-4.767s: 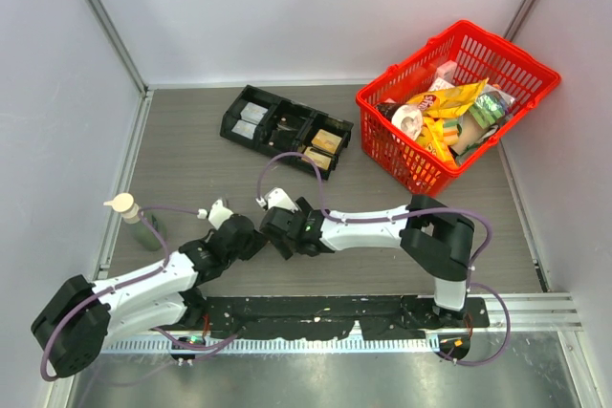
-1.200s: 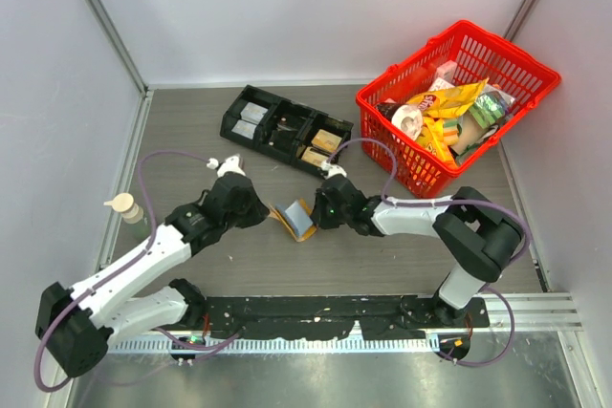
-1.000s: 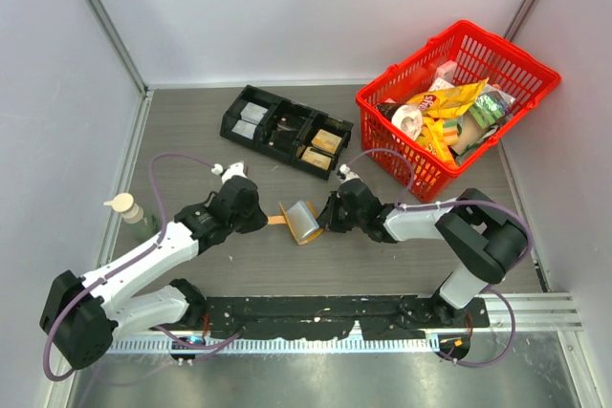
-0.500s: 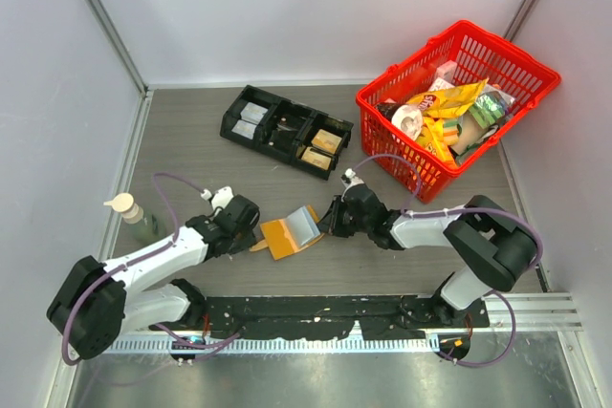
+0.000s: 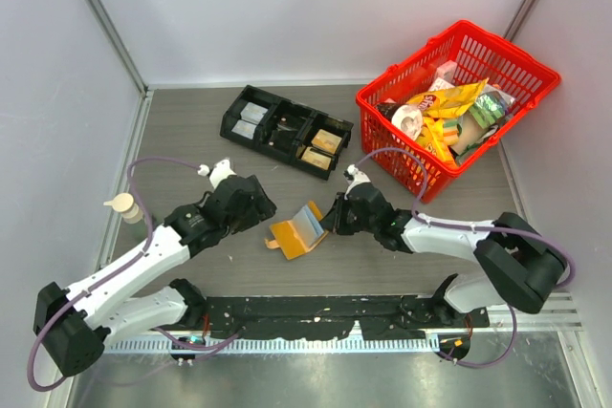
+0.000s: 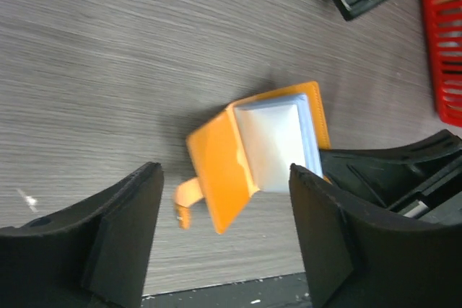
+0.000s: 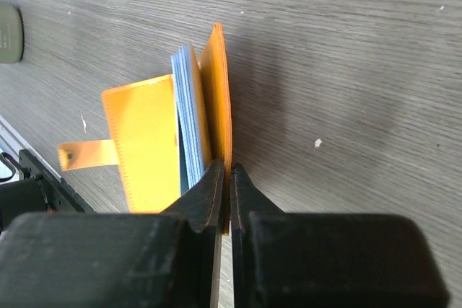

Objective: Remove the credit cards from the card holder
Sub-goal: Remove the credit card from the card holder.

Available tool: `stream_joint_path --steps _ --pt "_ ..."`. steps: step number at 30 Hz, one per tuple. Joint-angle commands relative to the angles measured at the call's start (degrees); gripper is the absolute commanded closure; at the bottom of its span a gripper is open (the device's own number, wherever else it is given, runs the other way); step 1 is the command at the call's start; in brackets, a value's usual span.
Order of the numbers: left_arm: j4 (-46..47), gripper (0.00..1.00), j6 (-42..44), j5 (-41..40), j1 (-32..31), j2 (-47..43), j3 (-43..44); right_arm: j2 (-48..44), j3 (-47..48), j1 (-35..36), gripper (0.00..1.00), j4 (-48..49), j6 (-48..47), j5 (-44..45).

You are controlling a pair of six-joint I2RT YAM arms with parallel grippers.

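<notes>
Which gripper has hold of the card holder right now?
The right gripper: it pinches one cover of the card holder. The left gripper is open, clear of it.

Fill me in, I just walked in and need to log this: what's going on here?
The right gripper is shut on one cover of the orange card holder, holding it half open. The left gripper stands open beside it, touching nothing. The blue-grey inner panels sit between the covers; no card is out yet.
</notes>
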Motion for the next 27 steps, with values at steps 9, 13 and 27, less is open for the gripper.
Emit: stream_joint_path --steps 9,13,27 --pt "19.49 0.36 -8.00 10.50 -2.67 10.93 -5.82 -4.46 4.17 3.06 0.99 -5.34 -4.28 6.71" --pt "21.08 0.38 -9.06 9.89 -2.94 12.35 -7.32 -4.99 3.38 3.15 0.99 -6.04 -4.72 8.31" --pt "10.78 0.41 -5.02 -0.57 -9.88 12.08 4.01 -6.92 3.03 3.33 0.99 -7.80 -4.90 9.19"
